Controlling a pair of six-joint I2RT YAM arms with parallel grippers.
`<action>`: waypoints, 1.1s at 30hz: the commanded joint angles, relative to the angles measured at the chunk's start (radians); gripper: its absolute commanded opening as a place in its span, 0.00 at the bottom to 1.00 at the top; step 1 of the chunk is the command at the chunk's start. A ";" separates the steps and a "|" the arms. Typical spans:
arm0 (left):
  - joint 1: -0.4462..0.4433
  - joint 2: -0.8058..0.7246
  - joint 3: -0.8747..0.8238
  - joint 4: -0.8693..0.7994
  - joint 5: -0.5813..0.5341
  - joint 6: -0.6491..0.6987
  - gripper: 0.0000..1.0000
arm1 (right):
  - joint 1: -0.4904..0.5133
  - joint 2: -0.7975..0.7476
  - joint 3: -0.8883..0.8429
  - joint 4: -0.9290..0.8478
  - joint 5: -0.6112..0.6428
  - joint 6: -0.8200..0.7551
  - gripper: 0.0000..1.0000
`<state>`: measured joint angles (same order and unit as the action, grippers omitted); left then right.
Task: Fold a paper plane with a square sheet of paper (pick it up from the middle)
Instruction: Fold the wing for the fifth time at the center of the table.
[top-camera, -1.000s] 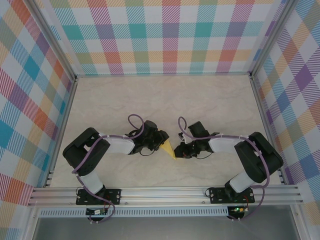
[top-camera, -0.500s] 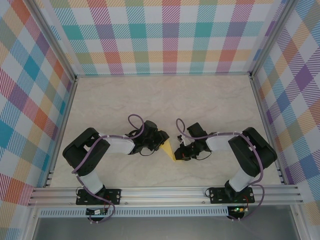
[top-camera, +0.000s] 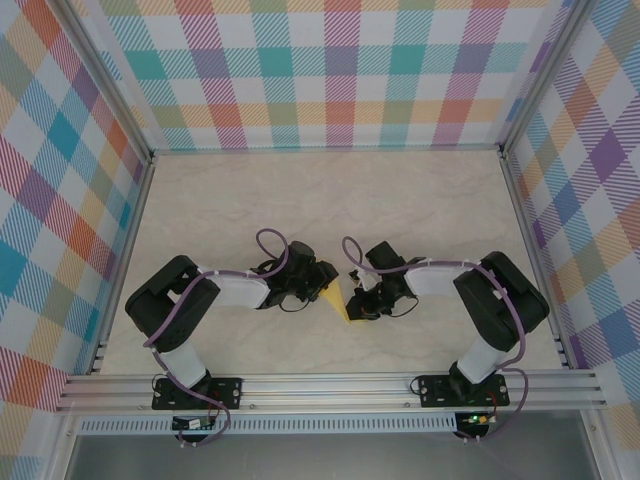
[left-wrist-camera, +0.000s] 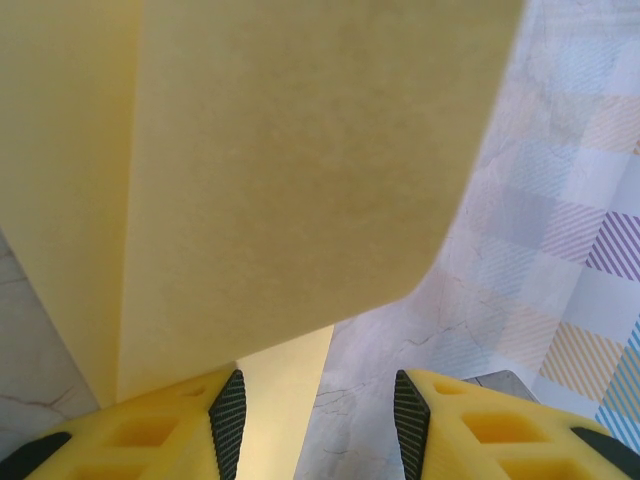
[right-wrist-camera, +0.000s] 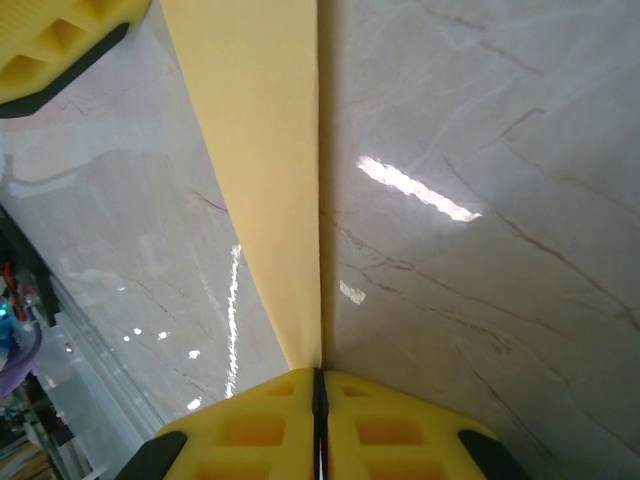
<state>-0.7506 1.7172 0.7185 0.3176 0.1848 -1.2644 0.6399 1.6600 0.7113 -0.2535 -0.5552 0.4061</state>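
Yellow paper, low centre of the top view: the sheet of paper (top-camera: 338, 300) sits as a small pointed wedge on the pale marbled desk (top-camera: 300, 200), between the two arms. The left fingers (top-camera: 322, 288) reach it from the left and the right fingers (top-camera: 356, 305) from the right, both close to it. From this height I cannot tell how either pair is set. Checked walls (top-camera: 340, 70) close in three sides, and an aluminium rail (top-camera: 330, 385) runs along the near edge by the arm bases.

Left wrist view: the sheet of paper (left-wrist-camera: 280, 180) fills the upper left, very close to the lens. It shows two layers, with a straight vertical edge down the left and a rounded, curling lower right corner. The left fingers (left-wrist-camera: 150, 435) are released, their black pads (left-wrist-camera: 228, 415) standing apart. A narrow strip of the paper runs down between them, against the left pad. Bare desk (left-wrist-camera: 380, 340) shows between the strip and the other pad. The checked wall (left-wrist-camera: 590, 200) is blurred at the right.

Right wrist view: the right fingers (right-wrist-camera: 250, 435) are clenched, meeting in a thin dark seam at bottom centre. The sheet of paper (right-wrist-camera: 265, 150) narrows down into that seam and is gripped there by its tip. Its right edge is straight and it widens toward the top of the view. It stands up off the glossy desk (right-wrist-camera: 480, 300). One finger (right-wrist-camera: 55, 45) of the left arm shows at the upper left corner, just beside the paper.
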 joint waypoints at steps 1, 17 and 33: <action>-0.003 0.000 -0.024 -0.089 -0.033 0.001 0.46 | 0.058 0.032 -0.012 -0.129 0.122 0.005 0.11; -0.004 -0.012 -0.028 -0.102 -0.035 0.013 0.46 | 0.015 -0.240 -0.011 0.014 0.091 0.178 0.15; -0.003 -0.015 -0.033 -0.100 -0.042 0.015 0.46 | -0.015 -0.040 0.001 0.347 -0.109 0.392 0.17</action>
<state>-0.7506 1.7115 0.7166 0.3096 0.1768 -1.2640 0.6296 1.5986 0.6975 0.0154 -0.6006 0.7509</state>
